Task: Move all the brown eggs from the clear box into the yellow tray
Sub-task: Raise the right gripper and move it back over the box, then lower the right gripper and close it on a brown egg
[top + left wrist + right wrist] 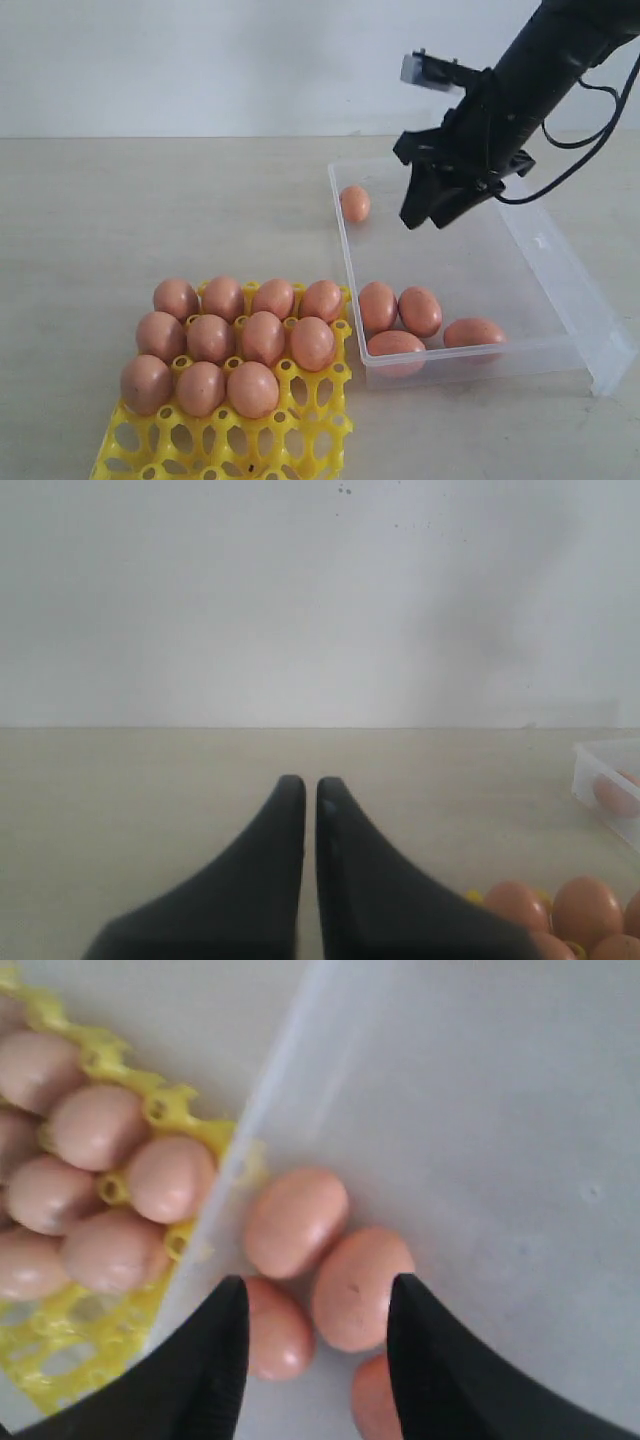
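Several brown eggs fill the back rows of the yellow tray at the front left. The clear box to its right holds one egg at the far corner and several eggs clustered near the front wall. My right gripper hangs above the middle of the box, open and empty. In the right wrist view that gripper frames the clustered eggs below it, well apart from them. My left gripper is shut over bare table, with nothing in it.
The box's hinged flap lies open along its right side. The front cups of the yellow tray hold nothing. A pale wall runs behind the table. The tray and box stand almost edge to edge.
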Controlling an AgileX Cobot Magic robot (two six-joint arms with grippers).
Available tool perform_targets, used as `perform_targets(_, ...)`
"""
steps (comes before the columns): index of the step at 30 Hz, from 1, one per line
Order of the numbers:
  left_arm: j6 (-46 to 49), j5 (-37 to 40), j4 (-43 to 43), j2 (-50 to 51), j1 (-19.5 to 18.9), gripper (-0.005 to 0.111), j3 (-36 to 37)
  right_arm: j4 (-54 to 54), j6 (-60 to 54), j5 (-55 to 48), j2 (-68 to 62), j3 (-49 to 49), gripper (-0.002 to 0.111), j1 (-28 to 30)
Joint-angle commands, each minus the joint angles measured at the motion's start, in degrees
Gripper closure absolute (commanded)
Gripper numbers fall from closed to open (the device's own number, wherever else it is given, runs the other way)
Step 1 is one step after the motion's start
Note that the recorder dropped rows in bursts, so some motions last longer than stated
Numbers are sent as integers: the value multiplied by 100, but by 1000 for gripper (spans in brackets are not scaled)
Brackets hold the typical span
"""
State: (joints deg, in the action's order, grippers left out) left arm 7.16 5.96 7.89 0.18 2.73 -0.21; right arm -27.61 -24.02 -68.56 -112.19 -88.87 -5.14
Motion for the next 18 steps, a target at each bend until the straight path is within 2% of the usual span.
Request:
perform_targets(1, 17, 7, 2, -18, -15, 103, 21, 754, 526, -114, -55, 127, 70, -207)
perform_targets(9, 17, 7, 2, -18, -15, 103, 21, 1309, 559, 523, -55, 518, 70, -749)
perform_targets(16, 17, 7, 2, -18, -15, 103, 21, 1323, 695, 1097, -91, 566, 70, -753)
perform_targets(18, 17, -3, 2, -18, -15, 103, 21, 1247, 660, 1086, -194, 593, 66, -753)
